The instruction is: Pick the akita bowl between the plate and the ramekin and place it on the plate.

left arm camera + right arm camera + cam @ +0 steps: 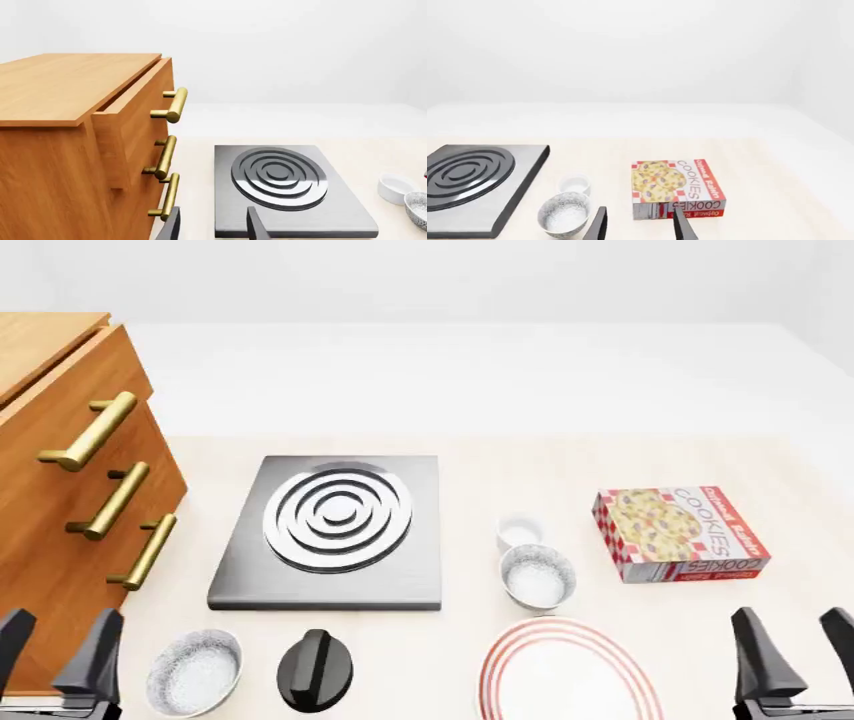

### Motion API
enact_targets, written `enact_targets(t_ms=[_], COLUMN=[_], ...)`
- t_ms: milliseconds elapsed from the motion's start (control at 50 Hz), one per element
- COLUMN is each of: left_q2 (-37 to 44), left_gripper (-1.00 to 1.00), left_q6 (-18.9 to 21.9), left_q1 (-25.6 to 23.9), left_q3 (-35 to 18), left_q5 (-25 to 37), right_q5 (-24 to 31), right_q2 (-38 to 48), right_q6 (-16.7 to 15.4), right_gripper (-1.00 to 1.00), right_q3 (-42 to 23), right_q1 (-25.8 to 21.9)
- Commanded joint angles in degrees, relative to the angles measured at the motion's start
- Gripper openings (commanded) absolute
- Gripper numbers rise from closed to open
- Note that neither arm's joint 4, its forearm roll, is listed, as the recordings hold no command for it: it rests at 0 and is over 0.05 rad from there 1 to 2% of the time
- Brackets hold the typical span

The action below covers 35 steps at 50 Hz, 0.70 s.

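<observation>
While parked low w/ jaws apart, right gripper (798, 655) sits well right of akita bowl (537, 575). Bowl btwn ramekin (522, 533) & plate (570, 672), untouched. Left gripper (60, 650) likewise spread, empty.

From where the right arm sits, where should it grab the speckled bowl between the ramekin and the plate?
Probably the akita bowl by its rim on the right side, from above with the right gripper. It stands upright and open, the ramekin crowds its far edge, and the plate lies just nearer.
</observation>
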<state>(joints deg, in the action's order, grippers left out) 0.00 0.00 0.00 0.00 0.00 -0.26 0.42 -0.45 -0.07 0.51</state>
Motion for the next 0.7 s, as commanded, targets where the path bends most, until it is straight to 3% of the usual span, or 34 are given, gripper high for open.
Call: enact_targets(t_ms=[20, 520, 560, 580, 600, 700], left_q2=[0.00, 0.00, 0.00, 0.00, 0.00, 0.00], left_gripper=[1.00, 1.00, 1.00, 1.00, 1.00, 1.00], left_q6=[0.00, 0.00, 0.00, 0.00, 0.00, 0.00], left_q1=[0.00, 0.00, 0.00, 0.00, 0.00, 0.00], left_q3=[0.00, 0.00, 0.00, 0.00, 0.00, 0.00], left_q5=[0.00, 0.00, 0.00, 0.00, 0.00, 0.00], right_q5=[0.11, -0.05, 0.42, 1.63, 2.52, 8.03], right_q2=[-0.08, -0.36, -0.17, -0.01, -0.09, -0.38], right_q6=[-1.71, -2.18, -1.99, 0.40, 0.53, -1.65], right_gripper=[1.00, 1.00, 1.00, 1.00, 1.00, 1.00], right_q3=[-0.14, -1.06, -1.94, -3.18, -4.04, -12.61], right_q1=[0.11, 0.65, 1.02, 1.94, 1.45, -1.15])
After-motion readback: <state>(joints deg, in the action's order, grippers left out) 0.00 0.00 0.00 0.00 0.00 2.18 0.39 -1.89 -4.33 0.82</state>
